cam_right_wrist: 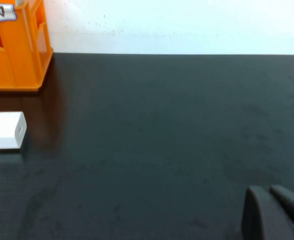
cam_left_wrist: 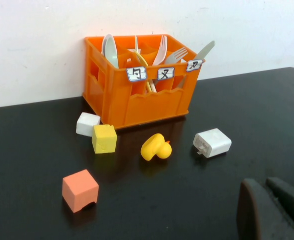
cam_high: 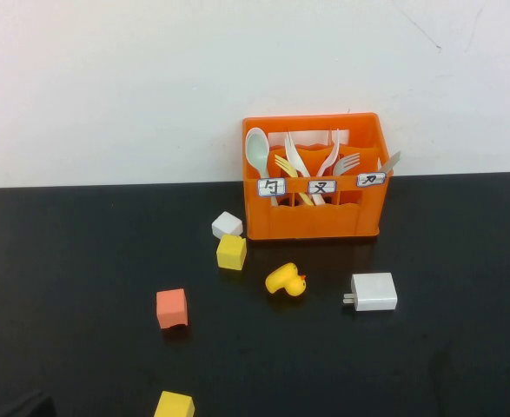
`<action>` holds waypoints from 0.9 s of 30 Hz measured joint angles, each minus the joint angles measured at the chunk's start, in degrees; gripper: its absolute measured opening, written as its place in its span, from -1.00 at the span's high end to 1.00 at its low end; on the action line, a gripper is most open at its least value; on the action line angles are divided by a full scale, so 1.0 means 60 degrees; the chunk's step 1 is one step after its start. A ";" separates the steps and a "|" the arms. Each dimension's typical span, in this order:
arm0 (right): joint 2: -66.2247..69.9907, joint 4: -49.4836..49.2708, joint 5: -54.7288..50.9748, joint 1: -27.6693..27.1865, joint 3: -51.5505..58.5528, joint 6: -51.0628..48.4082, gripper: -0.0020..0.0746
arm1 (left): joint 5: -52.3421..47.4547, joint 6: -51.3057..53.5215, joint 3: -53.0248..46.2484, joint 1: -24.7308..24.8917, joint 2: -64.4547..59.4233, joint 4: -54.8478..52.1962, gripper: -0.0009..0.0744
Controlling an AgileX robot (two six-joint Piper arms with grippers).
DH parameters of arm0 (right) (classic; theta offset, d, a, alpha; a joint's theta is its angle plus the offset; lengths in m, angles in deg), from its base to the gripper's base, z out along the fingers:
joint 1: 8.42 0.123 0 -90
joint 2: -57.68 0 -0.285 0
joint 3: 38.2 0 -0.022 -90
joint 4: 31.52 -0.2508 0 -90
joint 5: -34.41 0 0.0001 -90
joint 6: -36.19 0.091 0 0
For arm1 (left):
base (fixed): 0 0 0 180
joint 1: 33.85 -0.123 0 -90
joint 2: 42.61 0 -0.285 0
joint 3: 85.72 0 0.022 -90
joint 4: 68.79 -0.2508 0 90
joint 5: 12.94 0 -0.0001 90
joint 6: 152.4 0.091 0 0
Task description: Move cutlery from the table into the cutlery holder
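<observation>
The orange cutlery holder (cam_high: 315,217) stands at the back of the black table (cam_high: 81,261), against the white wall. Pale forks (cam_high: 291,152) (cam_high: 330,155) stand upright in its middle compartment, also visible in the left wrist view as forks (cam_left_wrist: 161,50). No cutlery lies on the table. My left gripper (cam_left_wrist: 263,184) is shut and empty, high over the front left of the table, facing the holder (cam_left_wrist: 152,102). My right gripper (cam_right_wrist: 266,191) is shut and empty over bare table, to the right of the holder (cam_right_wrist: 16,60).
The holder also contains a green spoon (cam_high: 256,149), a small yellow fork (cam_high: 285,165) and a grey knife (cam_high: 389,161). In front lie a white block (cam_high: 227,224), yellow block (cam_high: 231,251), yellow duck (cam_high: 287,281), white charger (cam_high: 374,292), orange block (cam_high: 171,307) and another yellow block (cam_high: 174,405).
</observation>
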 joint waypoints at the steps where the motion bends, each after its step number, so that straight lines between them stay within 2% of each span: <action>1: 0.0000 0.0000 0.0000 0.0000 0.0000 0.0007 0.95 | 0.0000 0.0000 0.0000 0.0000 0.0000 0.0000 0.98; 19: 0.0000 0.0000 0.0000 0.0000 0.0000 0.0021 0.95 | -0.0042 0.0018 -0.0130 -0.0019 0.0154 -0.0020 0.98; 22: 0.0000 0.0000 0.0000 0.0000 0.0000 0.0021 0.95 | -0.0154 0.0018 -0.0389 -0.0414 0.0622 -0.0033 0.98; 27: 0.0000 0.0000 0.0000 0.0000 0.0000 0.0021 0.95 | -0.0293 0.0018 -0.1038 -0.1746 0.1442 -0.0094 0.98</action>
